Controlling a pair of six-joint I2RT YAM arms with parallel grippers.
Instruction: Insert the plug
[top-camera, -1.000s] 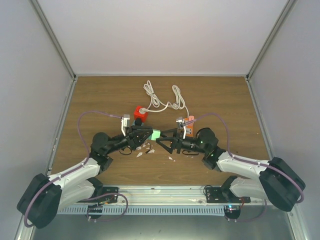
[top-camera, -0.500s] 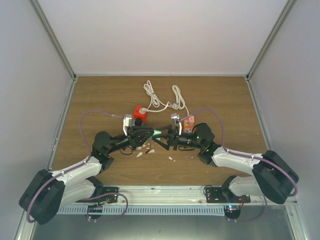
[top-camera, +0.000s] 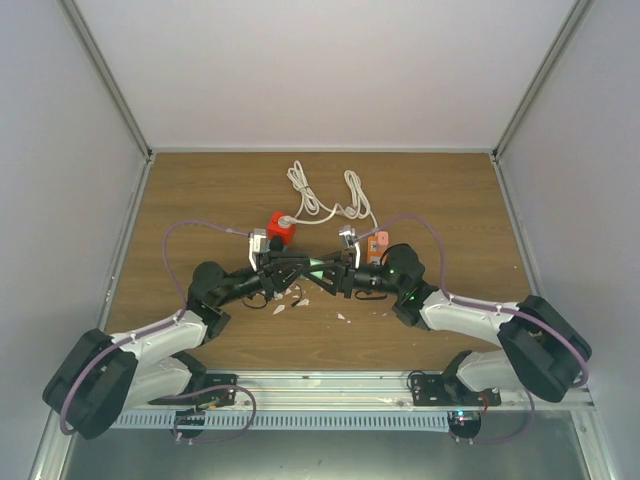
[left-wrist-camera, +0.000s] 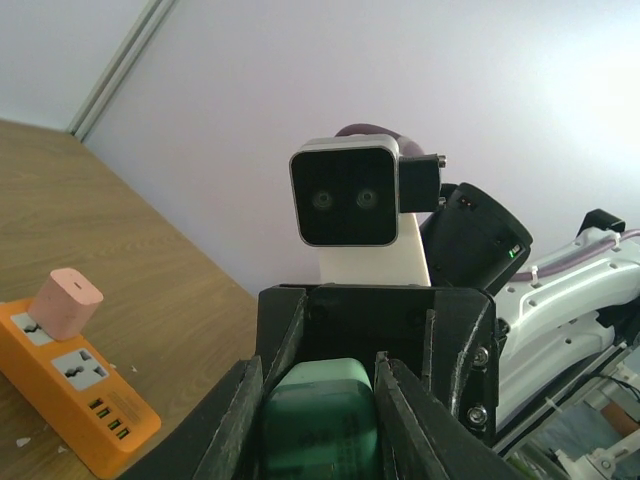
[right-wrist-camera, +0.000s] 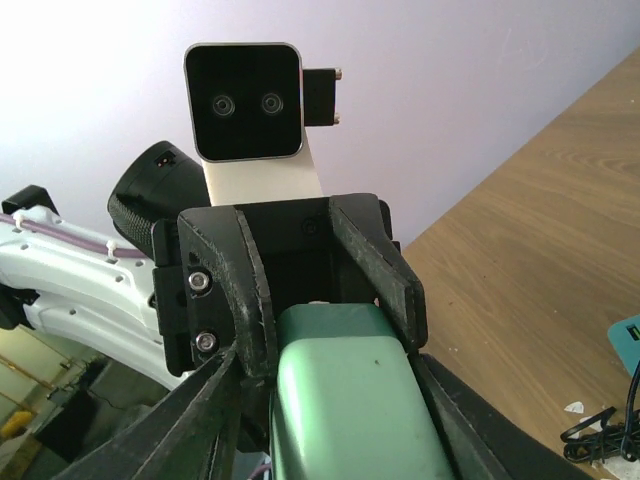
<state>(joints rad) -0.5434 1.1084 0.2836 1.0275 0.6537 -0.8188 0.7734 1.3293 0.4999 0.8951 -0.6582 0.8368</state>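
Left gripper and right gripper meet nose to nose over the middle of the table. The left has its fingers pressed onto, and the right is still closing its fingers around, opposite ends of one plug, which appears to be held off the wood. Judged purpose: a hand-over or regrip, so that one arm can square the body for insertion. The plug is a pale green, rounded block with smooth faces; its prongs are hidden. Orange power strip lies at 1 o'clock, with a pink plug in its end socket. Red socket block with white cable lies at 11 o'clock.

Wooden table, orange power strip, red cube, looped white cord, small white scraps.
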